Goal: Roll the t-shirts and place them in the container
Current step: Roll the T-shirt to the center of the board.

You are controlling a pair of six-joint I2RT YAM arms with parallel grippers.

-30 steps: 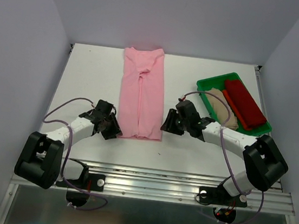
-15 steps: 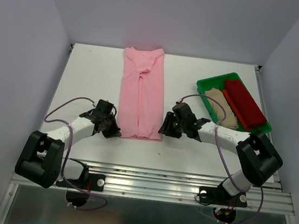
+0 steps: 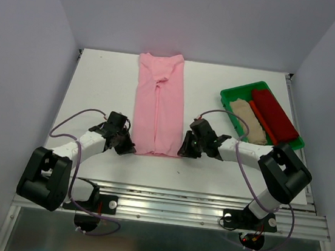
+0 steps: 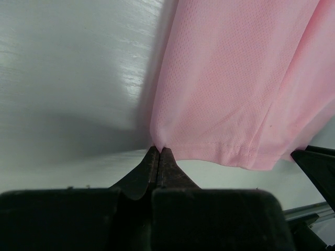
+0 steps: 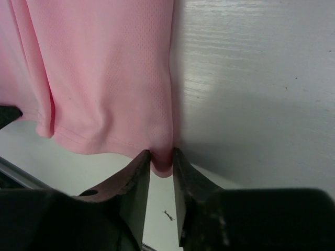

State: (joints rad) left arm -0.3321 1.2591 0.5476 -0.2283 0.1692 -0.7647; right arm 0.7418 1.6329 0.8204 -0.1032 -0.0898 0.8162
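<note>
Flat white rectangular surface: matte, faint brushed streaks visible in the wrist views, soft grey shadows. Plain pale lavender-grey walls: three, enclosing the surface at the back, left and right; unmarked. Ribbed silver aluminium rail: runs along the near edge of the surface. Grey floor area: below the rail, smooth, dim. Lighting: even, diffuse, from above; no hard highlights.

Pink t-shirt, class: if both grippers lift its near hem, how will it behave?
The pink t-shirt looks thin and creased, so it would probably sag between the left gripper and right gripper. Its fine knit likely weighs little and won't slide.
</note>
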